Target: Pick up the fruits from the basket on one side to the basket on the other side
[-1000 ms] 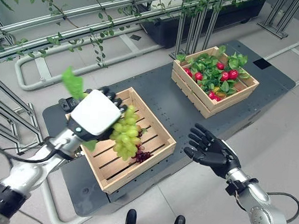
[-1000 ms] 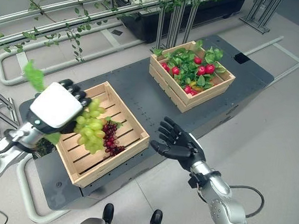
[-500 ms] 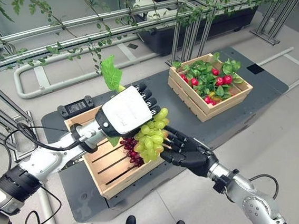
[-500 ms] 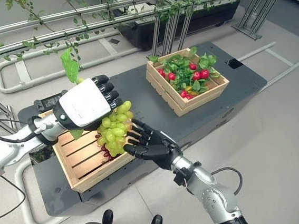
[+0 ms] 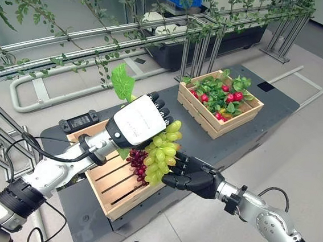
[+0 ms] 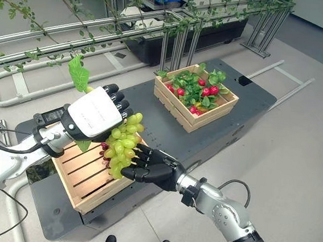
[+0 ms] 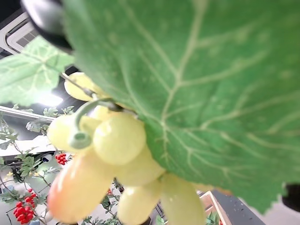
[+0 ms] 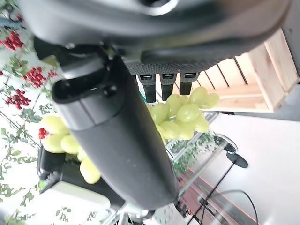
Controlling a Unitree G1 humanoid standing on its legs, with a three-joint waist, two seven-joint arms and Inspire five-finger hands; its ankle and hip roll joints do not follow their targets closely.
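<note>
step: looks like a mid-air handover over the near crate point(image 5: 121, 192). The green grape bunch point(image 5: 161, 151) is going from one robot hand to the other, so it's about halfway to the far crate point(image 5: 219, 110), I'd guess.

grapes: up in the air just above the near crate's right corner, not touching the wood. A purple grape bunch point(image 5: 139, 160) sits lower, right beside it; can't tell if that one hangs with it or lies in the crate.

left robot hand point(image 5: 140, 120): fingers curled round the top of the green bunch, a leaf point(image 5: 123, 82) sticking up behind it.

right robot hand point(image 6: 153, 169): palm up under the bunch's lower end, fingers spread and loose, touching the grapes or near enough. Not clamped from what I can see.

pointing: long axis roughly up-down, tilted a bit; stem end up in the left robot hand, tip down toward the right palm.

next: right fingers probably need to close on the lower berries before the left lets go, then carry it past the near crate's right side to the far crate on the worktop point(image 5: 272, 99).
</note>
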